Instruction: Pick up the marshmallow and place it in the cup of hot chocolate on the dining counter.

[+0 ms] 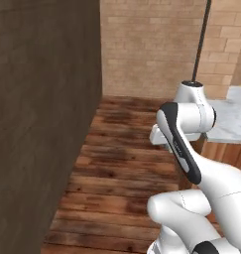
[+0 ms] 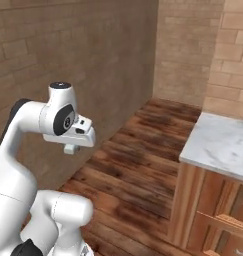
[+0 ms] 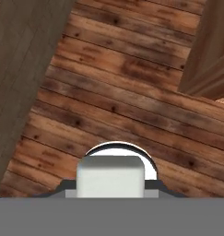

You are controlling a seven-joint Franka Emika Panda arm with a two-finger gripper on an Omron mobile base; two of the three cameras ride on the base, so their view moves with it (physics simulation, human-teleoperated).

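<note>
Marshmallow point(image 3: 110, 176) sits pinched in closed claw point(image 3: 111, 193), carried high over wooden floor point(image 3: 122, 92) for transit; marble surface point(image 2: 220, 142) lies off right, cup unseen.

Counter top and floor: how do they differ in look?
The counter top is pale grey-white marble with faint veins; the floor is dark reddish-brown wood. The counter top is one smooth slab, while the floor is made of long planks with dark stains. The counter top sits raised on a wooden base; the floor lies below it. Both are flat and level.
</note>
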